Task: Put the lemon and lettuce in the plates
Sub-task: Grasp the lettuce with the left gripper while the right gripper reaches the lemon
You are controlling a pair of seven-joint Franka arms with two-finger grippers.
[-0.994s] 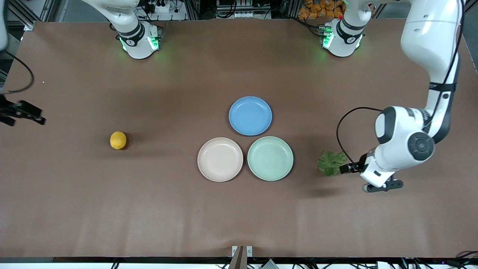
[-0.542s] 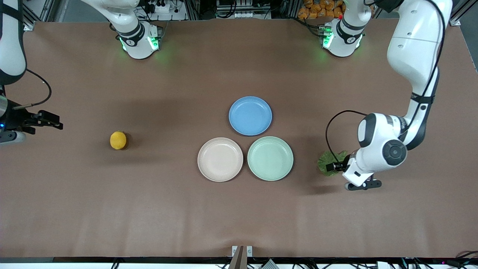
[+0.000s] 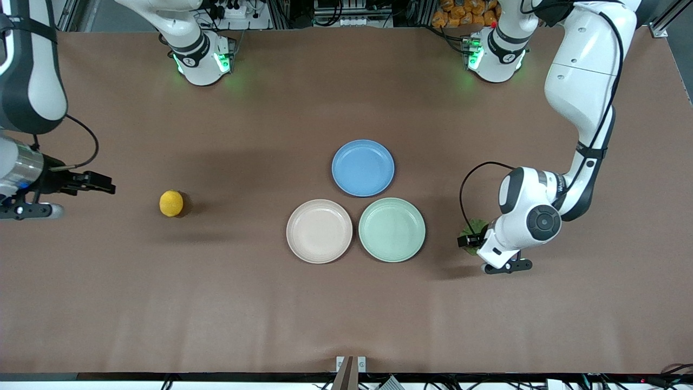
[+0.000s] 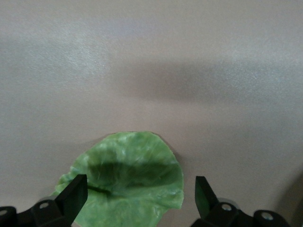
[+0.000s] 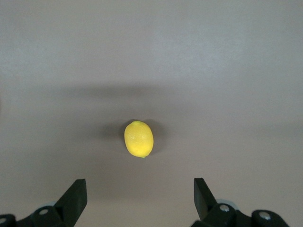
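Note:
The yellow lemon (image 3: 171,203) lies on the brown table toward the right arm's end. My right gripper (image 3: 110,189) is open and empty, in the air short of it. The right wrist view shows the lemon (image 5: 138,138) ahead of the open gripper (image 5: 139,198). The wrinkly green lettuce (image 3: 476,225) lies beside the mint green plate (image 3: 391,229), toward the left arm's end, mostly hidden by my left gripper (image 3: 465,240). In the left wrist view the lettuce (image 4: 128,179) lies between the open fingers of the left gripper (image 4: 139,196). The beige-pink plate (image 3: 319,231) is empty.
A blue plate (image 3: 363,168) sits farther from the camera, touching the gap between the two other plates. The three plates form a cluster at the table's middle. The arm bases (image 3: 200,54) stand along the table's top edge.
My left gripper has moved toward the plates and now stands over the lettuce, covering most of it. My right gripper has moved in toward the lemon. Lemon, lettuce and plates have not moved.

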